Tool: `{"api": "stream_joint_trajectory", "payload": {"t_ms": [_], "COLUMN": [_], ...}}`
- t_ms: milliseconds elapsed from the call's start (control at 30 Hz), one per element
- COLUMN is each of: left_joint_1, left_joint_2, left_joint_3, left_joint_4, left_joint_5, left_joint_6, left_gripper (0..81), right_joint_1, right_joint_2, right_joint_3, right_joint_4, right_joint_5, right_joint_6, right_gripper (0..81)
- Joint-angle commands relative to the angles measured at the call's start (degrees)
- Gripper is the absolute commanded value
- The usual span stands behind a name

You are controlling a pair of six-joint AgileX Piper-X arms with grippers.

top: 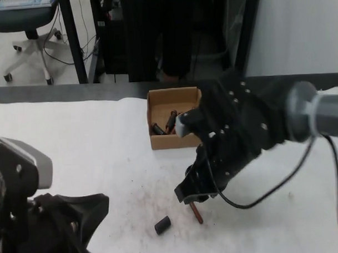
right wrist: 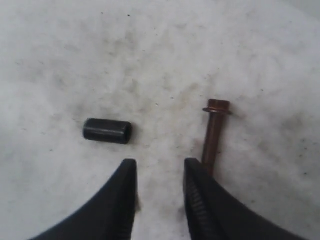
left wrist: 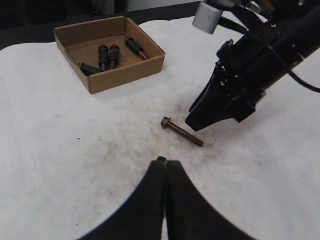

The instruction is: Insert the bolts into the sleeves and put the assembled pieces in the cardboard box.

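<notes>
Tilting down, right gripper (right wrist: 160,166) parted, beside bolt (right wrist: 215,133)

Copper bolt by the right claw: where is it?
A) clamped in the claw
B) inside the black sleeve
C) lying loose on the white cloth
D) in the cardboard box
C: the copper bolt lies on the white cloth beside the open right claw, apart from the black sleeve.

A white cloth (top: 103,140) covers the counter (top: 57,92), smudged with dark specks. Beyond the counter's far edge stands an office chair (top: 21,20), with a dark post (top: 71,35) just beside it.
</notes>
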Motion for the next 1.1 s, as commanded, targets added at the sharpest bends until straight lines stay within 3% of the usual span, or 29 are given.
{"api": "stream_joint_trajectory", "payload": {"t_ms": [0,633,1067], "left_joint_1": [0.18,0.18,0.18], "left_joint_2": [-0.53,-0.53,-0.53], "left_joint_3": [0.28,0.28,0.28], "left_joint_4": [2.34,9.44,9.44], "left_joint_5": [-1.01,-1.01,-1.01], "left_joint_6": [0.42,0.42,0.42], "left_gripper": [0.3,0.3,0.3], "right_joint_1": [0.14,0.14,0.14], "right_joint_2": [2.85,11.38,12.19], "right_joint_3": [-4.25,-7.97,-7.97], "right_joint_4": [5.44,7.57,1.21], "right_joint_5": [4.43,6.84,7.64], "right_joint_6": [-4.49,-7.17,-7.27], "right_gripper": [31.1,31.1,31.1]}}
